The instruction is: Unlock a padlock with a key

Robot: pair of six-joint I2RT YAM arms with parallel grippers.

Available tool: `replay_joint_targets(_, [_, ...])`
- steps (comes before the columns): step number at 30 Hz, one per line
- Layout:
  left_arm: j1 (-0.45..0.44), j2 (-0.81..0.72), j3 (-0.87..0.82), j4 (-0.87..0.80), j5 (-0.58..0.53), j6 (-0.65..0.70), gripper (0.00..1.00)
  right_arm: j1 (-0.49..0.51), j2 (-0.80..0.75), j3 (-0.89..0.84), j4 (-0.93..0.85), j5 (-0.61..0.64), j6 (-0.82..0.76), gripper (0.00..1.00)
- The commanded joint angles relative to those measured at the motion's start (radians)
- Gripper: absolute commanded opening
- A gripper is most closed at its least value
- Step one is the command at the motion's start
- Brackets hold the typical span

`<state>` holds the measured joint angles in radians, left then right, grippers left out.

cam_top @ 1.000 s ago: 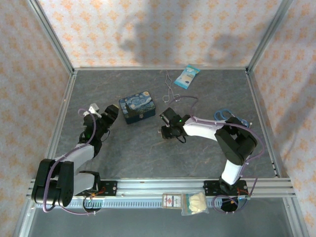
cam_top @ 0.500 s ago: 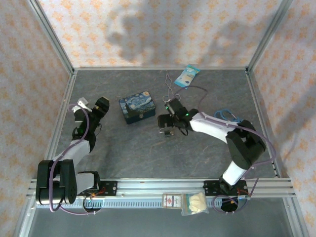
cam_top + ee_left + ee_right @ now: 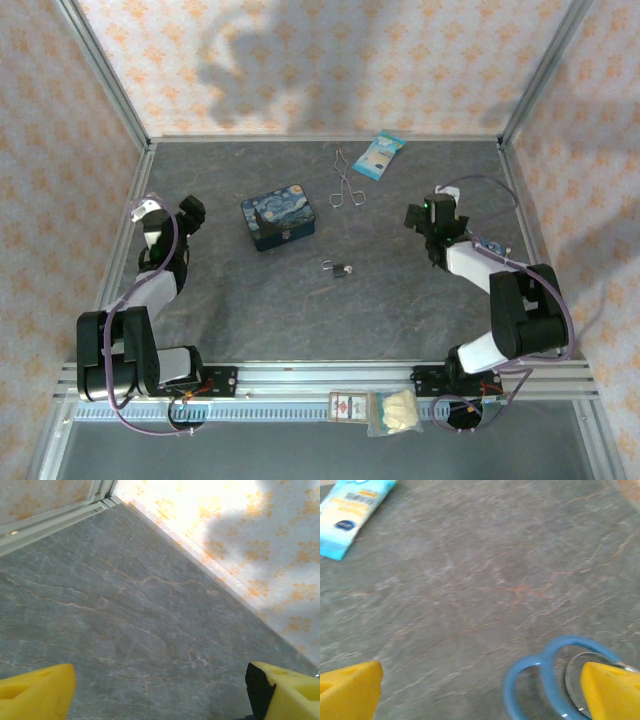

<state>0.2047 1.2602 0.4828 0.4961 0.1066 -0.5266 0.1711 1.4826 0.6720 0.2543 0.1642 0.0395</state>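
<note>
The tiny dark padlock (image 3: 344, 269) lies on the grey table between the two arms. A thin silvery bit, the key (image 3: 327, 266), rests against its right side. My left gripper (image 3: 191, 212) is far to the left by the table's left rail. Its yellow fingers (image 3: 35, 691) stand wide apart over bare table, so the left gripper (image 3: 160, 695) is open and empty. My right gripper (image 3: 422, 218) hovers to the right of the padlock, well apart from it. In the right wrist view the right gripper (image 3: 480, 690) is open with nothing between its yellow fingers (image 3: 612, 690).
A blue painted tin (image 3: 278, 221) stands left of the padlock. Thin wire tongs (image 3: 347, 182) and a light blue packet (image 3: 379, 155) (image 3: 354, 515) lie near the back. A blue ring-shaped object (image 3: 488, 243) (image 3: 547, 675) sits beside the right gripper's finger.
The right gripper opened and pulled back to the right, leaving the padlock on the table. The left arm swung left away from the tin, its jaws widening.
</note>
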Motion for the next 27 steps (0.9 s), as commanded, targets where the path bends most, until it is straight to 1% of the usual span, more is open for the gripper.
replay_joint_targets(1, [-0.004, -0.028, -0.04, 0.054, -0.091, 0.093, 0.89, -0.022, -0.026, -0.076, 0.247, 0.063, -0.081, 1.0])
replay_joint_targets(3, [-0.036, -0.033, -0.062, 0.086, -0.17, 0.132, 0.89, -0.035, -0.013, -0.118, 0.328, 0.071, -0.107, 1.0])
replay_joint_targets(6, [-0.104, -0.023, -0.09, 0.147, -0.318, 0.23, 0.89, -0.056, 0.002, -0.168, 0.447, 0.047, -0.11, 1.0])
replay_joint_targets(8, [-0.123, -0.009, -0.114, 0.213, -0.343, 0.259, 0.89, -0.061, 0.012, -0.209, 0.561, 0.048, -0.105, 1.0])
replay_joint_targets(10, [-0.129, 0.0, -0.156, 0.311, -0.348, 0.272, 0.89, -0.076, 0.029, -0.22, 0.611, 0.012, -0.084, 1.0])
replay_joint_targets(11, [-0.136, 0.005, -0.172, 0.352, -0.358, 0.286, 0.89, -0.077, 0.044, -0.22, 0.612, 0.015, -0.078, 1.0])
replay_joint_targets(13, [-0.143, 0.023, -0.192, 0.408, -0.375, 0.321, 0.89, -0.078, 0.067, -0.261, 0.71, 0.015, -0.085, 1.0])
replay_joint_targets(15, [-0.146, 0.054, -0.206, 0.464, -0.369, 0.345, 0.89, -0.079, 0.047, -0.28, 0.719, 0.004, -0.081, 1.0])
replay_joint_targets(17, [-0.149, 0.094, -0.237, 0.566, -0.346, 0.351, 0.89, -0.081, 0.025, -0.332, 0.789, 0.011, -0.074, 1.0])
replay_joint_targets(20, [-0.166, 0.138, -0.25, 0.669, -0.345, 0.397, 0.89, -0.101, 0.016, -0.417, 0.927, -0.001, -0.049, 1.0])
replay_joint_targets(21, [-0.166, 0.147, -0.243, 0.651, -0.335, 0.396, 0.89, -0.106, 0.031, -0.44, 0.984, -0.001, -0.045, 1.0])
replay_joint_targets(22, [-0.166, 0.166, -0.245, 0.673, -0.315, 0.399, 0.9, -0.107, 0.057, -0.469, 1.07, 0.004, -0.05, 1.0])
replay_joint_targets(23, [-0.169, 0.186, -0.262, 0.738, -0.301, 0.417, 0.9, -0.107, 0.059, -0.47, 1.07, 0.004, -0.051, 1.0])
replay_joint_targets(24, [-0.176, 0.191, -0.272, 0.751, -0.273, 0.433, 0.9, -0.107, 0.037, -0.452, 0.994, 0.003, -0.046, 1.0])
replay_joint_targets(25, [-0.18, 0.205, -0.289, 0.792, -0.242, 0.443, 0.9, -0.107, 0.034, -0.452, 0.999, 0.003, -0.044, 1.0])
replay_joint_targets(26, [-0.179, 0.237, -0.319, 0.876, -0.223, 0.452, 0.9, -0.107, 0.048, -0.46, 1.038, 0.006, -0.05, 1.0])
replay_joint_targets(27, [-0.18, 0.285, -0.352, 1.008, -0.214, 0.459, 0.92, -0.107, 0.043, -0.459, 1.022, 0.006, -0.049, 1.0])
